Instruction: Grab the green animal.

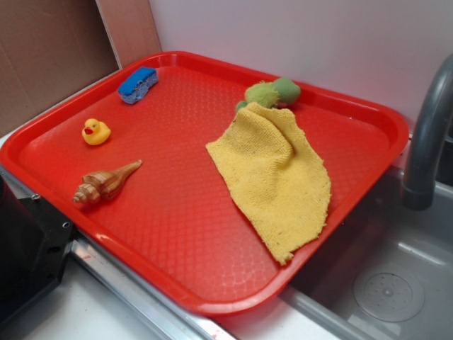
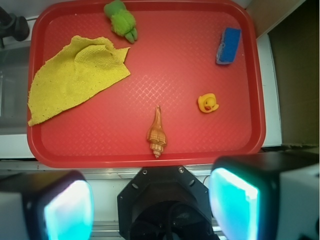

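Right now I see the fuzzy lime-green plush animal (image 2: 120, 19) lying at the far edge of the red plastic tray (image 2: 200, 65), just beside the raised corner of the yellow knitted cloth (image 2: 70, 77); in the exterior view they overlap. My gripper (image 2: 150, 202) hangs wide open over the tray's near rim, holding nothing, both fingers (image 2: 67, 210) well apart. Nothing carries readable writing: not the blue sponge (image 2: 228, 45), yellow rubber duck (image 2: 207, 103) or brown spiral seashell (image 2: 157, 132).
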